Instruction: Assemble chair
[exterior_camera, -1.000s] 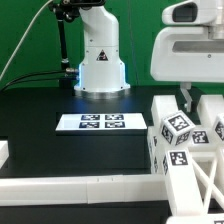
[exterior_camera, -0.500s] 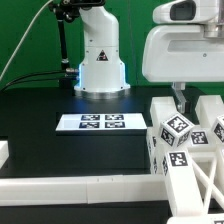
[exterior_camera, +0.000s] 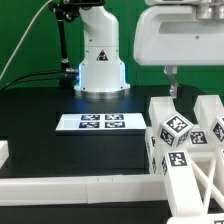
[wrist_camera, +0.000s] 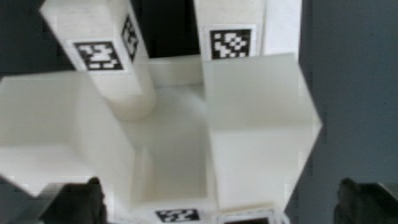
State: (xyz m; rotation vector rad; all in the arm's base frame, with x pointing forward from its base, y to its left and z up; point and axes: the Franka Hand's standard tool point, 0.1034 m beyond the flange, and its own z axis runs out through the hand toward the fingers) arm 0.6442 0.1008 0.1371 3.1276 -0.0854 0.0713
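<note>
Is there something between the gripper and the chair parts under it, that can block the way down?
No, nothing visible. The gripper hangs above the chair parts with only open air between them in the exterior view. The wrist view looks straight down onto the white blocks, with its fingertips either side and apart.

Chair [exterior_camera: 185, 140]: matte white blocky parts bearing black-and-white square tags, grouped together on the black table at the lower right of the exterior view. Wrist view: two tagged square bars [wrist_camera: 111, 55] rise from a flat slab [wrist_camera: 267, 95].
</note>
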